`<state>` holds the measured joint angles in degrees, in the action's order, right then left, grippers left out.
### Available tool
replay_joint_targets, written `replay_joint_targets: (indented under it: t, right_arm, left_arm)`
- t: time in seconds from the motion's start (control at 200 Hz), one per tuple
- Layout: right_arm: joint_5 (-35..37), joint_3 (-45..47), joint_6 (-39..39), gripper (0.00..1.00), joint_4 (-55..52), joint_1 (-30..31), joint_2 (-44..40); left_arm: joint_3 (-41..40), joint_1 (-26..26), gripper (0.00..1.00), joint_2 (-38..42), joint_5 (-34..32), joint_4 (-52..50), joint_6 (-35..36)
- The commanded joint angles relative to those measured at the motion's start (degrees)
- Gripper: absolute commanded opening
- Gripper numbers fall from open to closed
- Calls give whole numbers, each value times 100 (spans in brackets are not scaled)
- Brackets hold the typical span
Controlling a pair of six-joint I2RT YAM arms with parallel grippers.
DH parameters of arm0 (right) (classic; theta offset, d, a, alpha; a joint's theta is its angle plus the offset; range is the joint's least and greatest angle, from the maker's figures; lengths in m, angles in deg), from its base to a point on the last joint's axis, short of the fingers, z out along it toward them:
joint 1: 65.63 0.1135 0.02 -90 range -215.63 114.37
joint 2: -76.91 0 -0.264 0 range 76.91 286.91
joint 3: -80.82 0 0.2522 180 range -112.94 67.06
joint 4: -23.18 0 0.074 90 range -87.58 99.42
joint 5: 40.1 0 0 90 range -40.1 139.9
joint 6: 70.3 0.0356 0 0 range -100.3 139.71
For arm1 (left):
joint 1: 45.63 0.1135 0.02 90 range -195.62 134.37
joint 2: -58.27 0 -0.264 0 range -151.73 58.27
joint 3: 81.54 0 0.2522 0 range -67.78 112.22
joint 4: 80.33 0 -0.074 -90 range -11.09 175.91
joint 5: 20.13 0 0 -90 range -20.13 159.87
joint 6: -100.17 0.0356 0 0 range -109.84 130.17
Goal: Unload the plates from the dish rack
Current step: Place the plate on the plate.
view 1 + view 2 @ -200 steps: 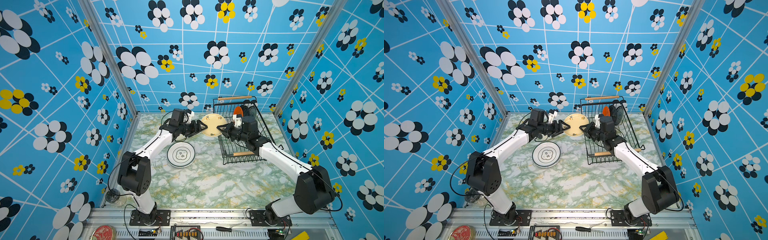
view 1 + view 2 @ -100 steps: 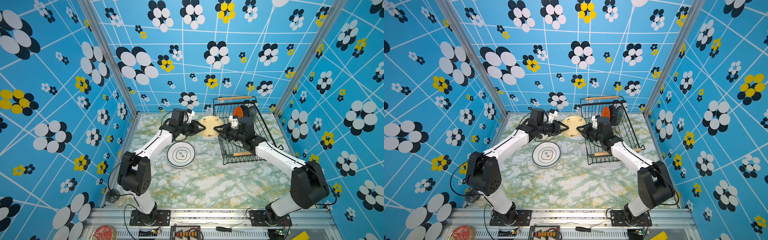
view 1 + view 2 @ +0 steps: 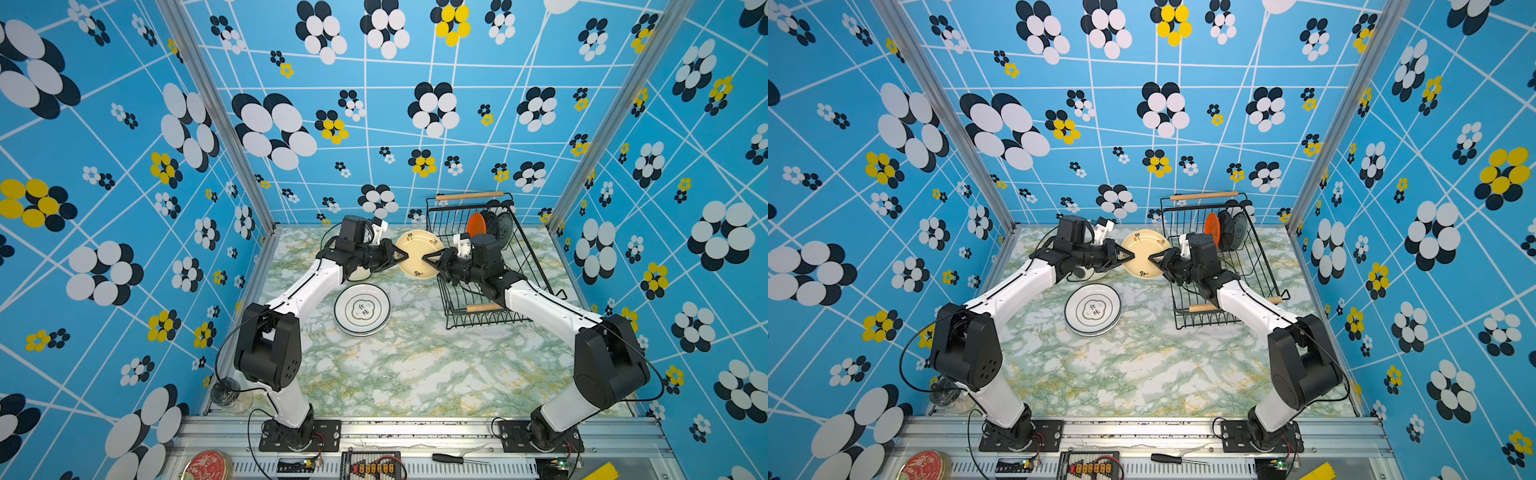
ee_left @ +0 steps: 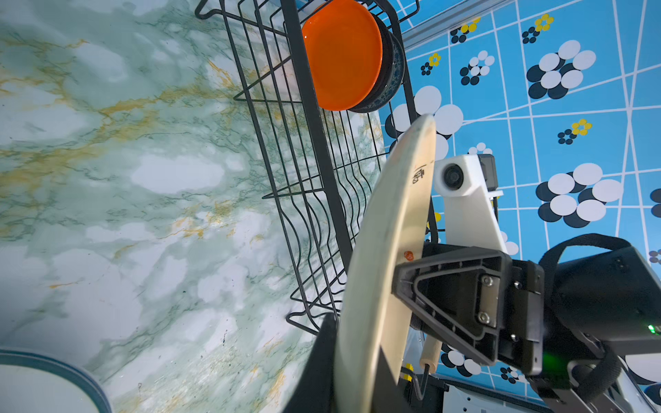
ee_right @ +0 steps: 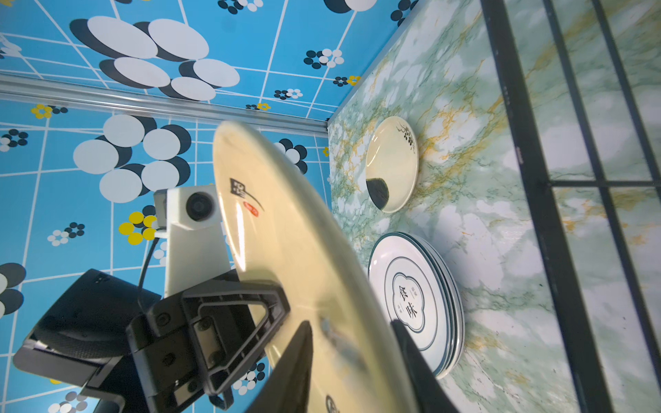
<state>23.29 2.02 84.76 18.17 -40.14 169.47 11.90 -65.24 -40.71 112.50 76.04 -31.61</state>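
Cream plate (image 3: 417,254) held beside the rack (image 3: 490,320), left fingers (image 3: 390,254) clamped, right fingers (image 3: 436,257) slightly parted; white stack (image 3: 362,309) already on the surface (image 3: 415,365), orange plate (image 3: 476,224) and dark plates (image 3: 494,226) still inside.

Plate lettering
The stacked white plates (image 5: 411,296) are showing 食味 inside a lobed emblem on top; the cream plate (image 5: 286,243) is bearing black brush marks and a red seal, both unreadable.
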Motion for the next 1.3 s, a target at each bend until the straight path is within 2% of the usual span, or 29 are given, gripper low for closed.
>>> replay_joint_targets:
  t: [0.0, 0.115, 0.28, 0.48, 0.575, 0.875, 1.08, 1.295]
  right_arm:
    - [-107, -384, -230, 44, 27, 70, 28]
    - [11, -632, -497, 52, -385, 70, 60]
    - [348, -1226, -1227, 77, -1448, 67, 71]
    - [937, -2047, -2092, 89, -2832, 68, 195]
    - [1307, -2505, -2588, 99, -3562, 69, 277]
    - [3117, -3729, -3800, 99, -5379, 70, 439]
    - [4481, -4224, -4384, 99, -5992, 65, 644]
    - [4837, -4354, -4656, 99, -6100, 63, 905]
  left_arm:
    - [35, -1, 6, 99, -108, -275, 256]
    - [-1, 54, 2, 246, -235, -448, 335]
    - [-108, 286, 0, 489, -285, -660, 359]
    - [-344, 662, 0, 817, -221, -723, 316]
    - [-367, 884, 0, 953, -325, -929, 383]
    - [-255, 1548, 0, 862, -1106, -1667, 752]
    - [50, 1906, 0, 352, -1489, -1770, 904]
    - [597, 2097, 0, -474, -1726, -1911, 1056]
